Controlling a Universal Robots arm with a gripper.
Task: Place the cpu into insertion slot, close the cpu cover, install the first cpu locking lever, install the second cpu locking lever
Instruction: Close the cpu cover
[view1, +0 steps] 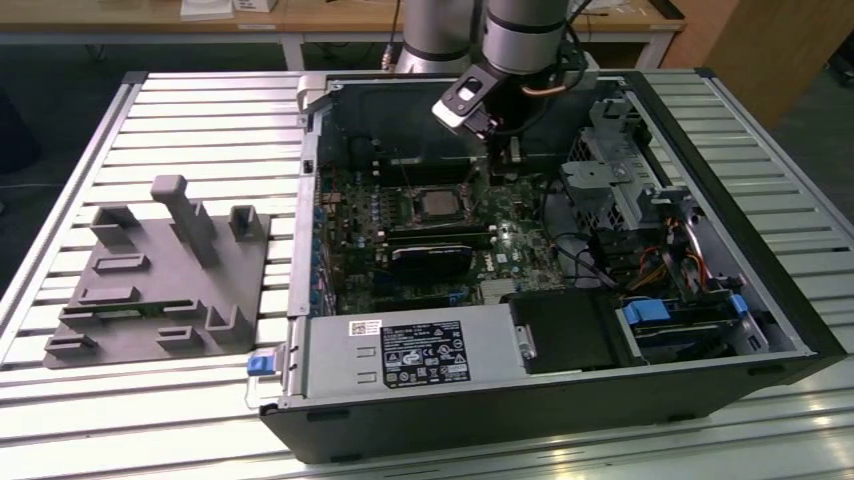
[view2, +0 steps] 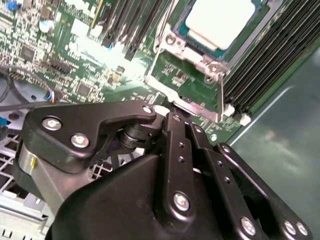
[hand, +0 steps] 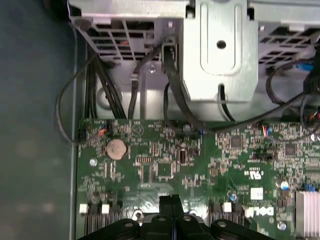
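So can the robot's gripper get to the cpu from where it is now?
Probably yes. The computer case lies open on top, and the gripper hangs low over the board close beside the cpu, with nothing standing between them. Its metal top shows bare inside the cpu cover.

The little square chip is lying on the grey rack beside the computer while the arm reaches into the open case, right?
No: the exterior view shows the cpu seated on the green board inside the case, not on the grey rack. The arm does reach into the case.
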